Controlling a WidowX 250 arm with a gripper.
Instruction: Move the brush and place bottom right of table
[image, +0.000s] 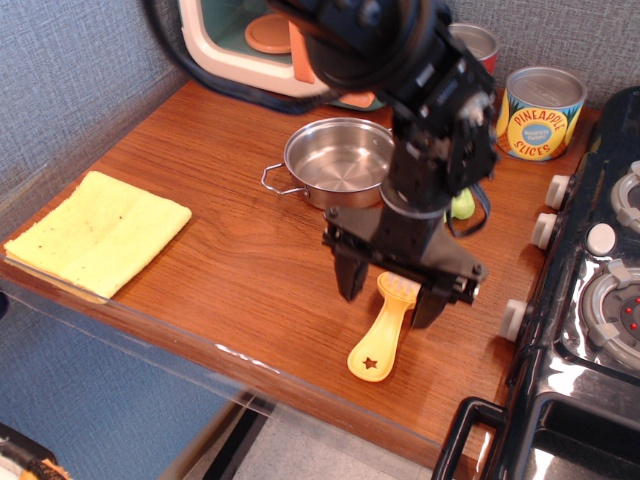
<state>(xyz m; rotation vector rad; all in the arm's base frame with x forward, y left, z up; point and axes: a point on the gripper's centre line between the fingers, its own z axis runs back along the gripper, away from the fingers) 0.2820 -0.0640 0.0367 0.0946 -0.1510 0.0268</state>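
The yellow brush (381, 333) lies flat on the reddish-brown table (230, 250), near its front right edge, with the star-holed handle end pointing at the clear plastic front edge. Its white bristle head sits between the fingers. My gripper (390, 293) hangs just above the brush head with its two black fingers spread wide, one on each side. It is open and holds nothing.
A steel pot (338, 163) stands behind the gripper. A green broccoli toy (461, 205) peeks out behind the arm. A yellow cloth (95, 230) lies at the front left. Two cans (539, 112) stand at the back right, and the black toy stove (590, 290) borders the right side.
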